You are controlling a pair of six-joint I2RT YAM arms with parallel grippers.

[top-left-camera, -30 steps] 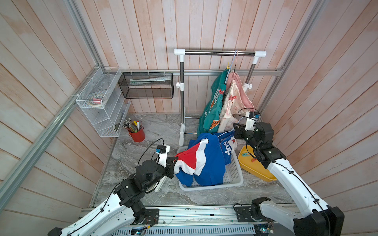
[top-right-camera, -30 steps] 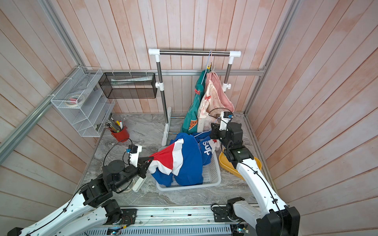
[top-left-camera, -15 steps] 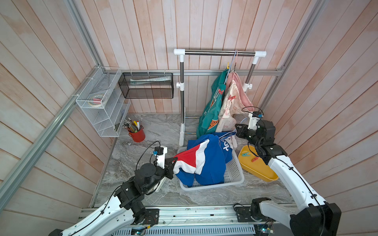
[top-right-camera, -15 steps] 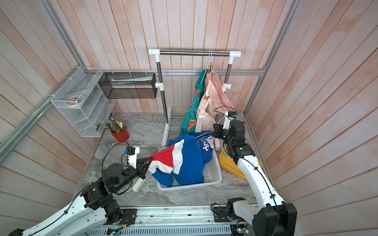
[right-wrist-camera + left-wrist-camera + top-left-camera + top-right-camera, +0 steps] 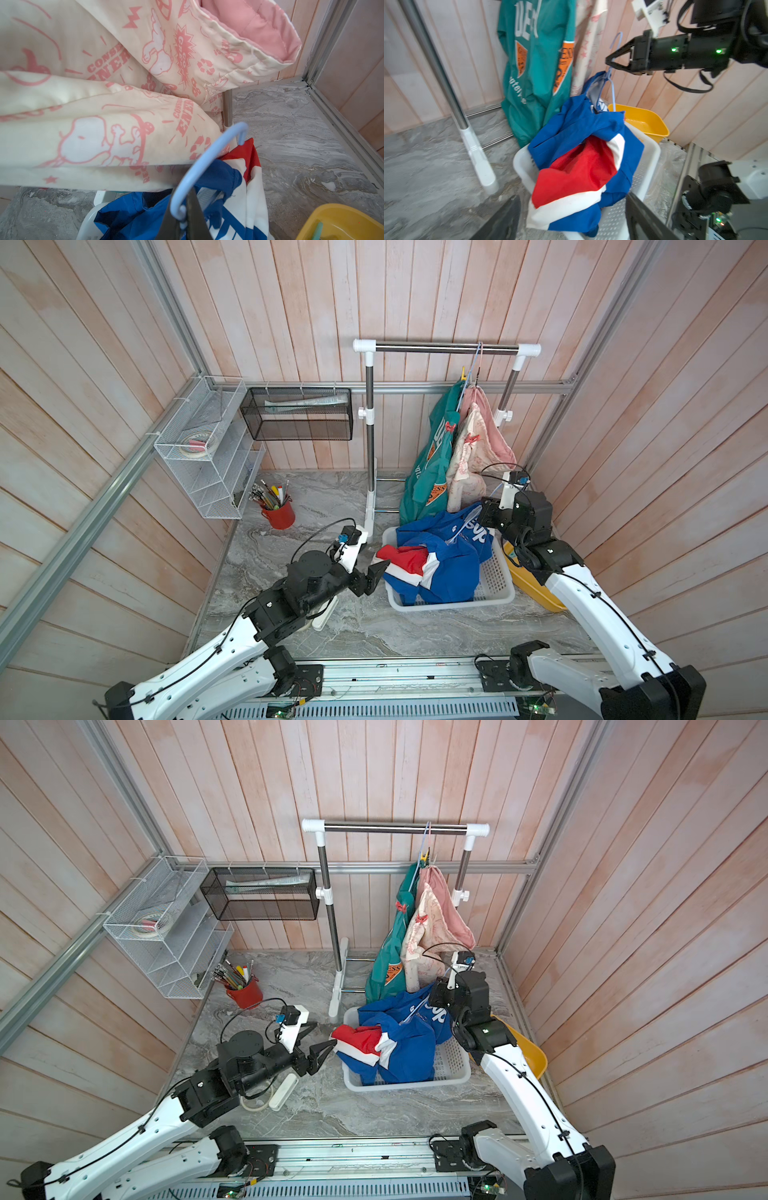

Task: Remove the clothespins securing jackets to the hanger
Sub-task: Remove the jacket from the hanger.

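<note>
Left end effector (image 5: 327, 1033) gapes wide, arm raised; right end effector (image 5: 608, 61) pinched closed.

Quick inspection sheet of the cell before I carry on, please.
Surface: grey marble tabletop, no spill seen.
Job's things: blue jacket heaped in white basket; teal jacket and cream jacket hang on rail, each with a red clothespin.
Clutter: red pen cup, yellow bin, wire shelf.
Grippers: left gripper open beside blue jacket; right gripper shut on light-blue hanger.
Cables: wrist cable loops, no snag seen.
Surroundings: wood-panel walls, metal frame rails, black mesh basket.
</note>
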